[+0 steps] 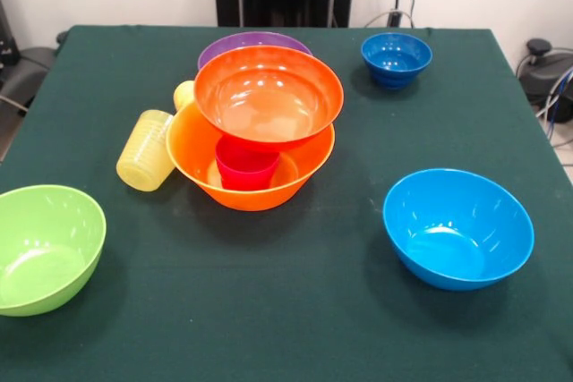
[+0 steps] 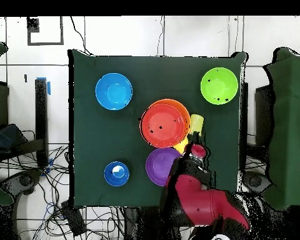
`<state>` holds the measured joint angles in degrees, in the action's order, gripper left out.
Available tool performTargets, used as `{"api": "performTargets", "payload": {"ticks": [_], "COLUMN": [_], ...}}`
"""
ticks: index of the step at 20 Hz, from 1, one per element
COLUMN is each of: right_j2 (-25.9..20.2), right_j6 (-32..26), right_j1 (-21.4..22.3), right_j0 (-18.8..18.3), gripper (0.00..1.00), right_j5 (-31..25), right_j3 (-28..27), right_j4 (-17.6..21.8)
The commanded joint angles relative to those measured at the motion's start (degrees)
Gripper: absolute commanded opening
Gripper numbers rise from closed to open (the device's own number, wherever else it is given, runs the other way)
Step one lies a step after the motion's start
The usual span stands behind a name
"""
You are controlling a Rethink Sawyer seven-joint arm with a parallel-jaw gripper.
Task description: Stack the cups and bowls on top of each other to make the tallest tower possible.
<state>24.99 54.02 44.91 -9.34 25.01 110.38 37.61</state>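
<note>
Legible text, labels, brands, numbers, signs: none found in either view.
</note>
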Motion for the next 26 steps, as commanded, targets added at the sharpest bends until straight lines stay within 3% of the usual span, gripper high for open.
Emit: {"api": "performTargets", "payload": {"ticks": [1,9,15,18,26], "right_j2": [14.6,15.7,15.7,18.0,18.8], "right_j6": [-4.2,-0.1,3.9,3.5,5.2], "right_j1": [-9.5,-12.3,-10.9,-12.7,-15.8], "right_j0": [1.2,2.6,4.3,6.1,6.3], "gripper": [1.0,1.0,1.0,1.0,1.0], "right_j5": [11.5,10.8,5.7,8.7,11.2], "right_j3": [-2.4,-3.9,-4.4,-3.0,-3.0], "right_j4": [-8.9,-7.9,-5.6,-8.8,-9.9]}}
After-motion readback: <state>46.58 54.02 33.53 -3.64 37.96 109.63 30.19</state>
